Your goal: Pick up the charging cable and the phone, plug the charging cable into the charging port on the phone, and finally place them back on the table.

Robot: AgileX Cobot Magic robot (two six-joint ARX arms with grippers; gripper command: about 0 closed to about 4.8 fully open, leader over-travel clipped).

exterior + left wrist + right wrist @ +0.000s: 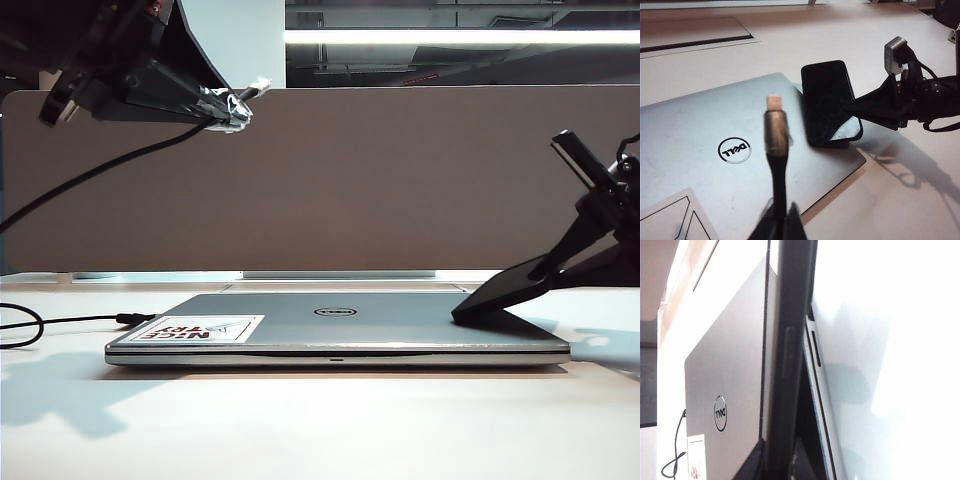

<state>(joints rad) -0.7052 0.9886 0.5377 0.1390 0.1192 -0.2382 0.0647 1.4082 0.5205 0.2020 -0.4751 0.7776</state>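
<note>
Left pincer (225,108) raised high at left, clamped on charging cable (776,135), silvery connector pointing toward phone. Right pincer (865,109) low at right, clamped on phone (830,102), whose far end rests tilted on laptop (330,325). Phone lies below and right of connector; port end not discernible.

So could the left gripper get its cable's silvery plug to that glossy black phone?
Probably yes: the left gripper holds the charging cable high, nothing between it and the phone, gripped by the right gripper.
</note>
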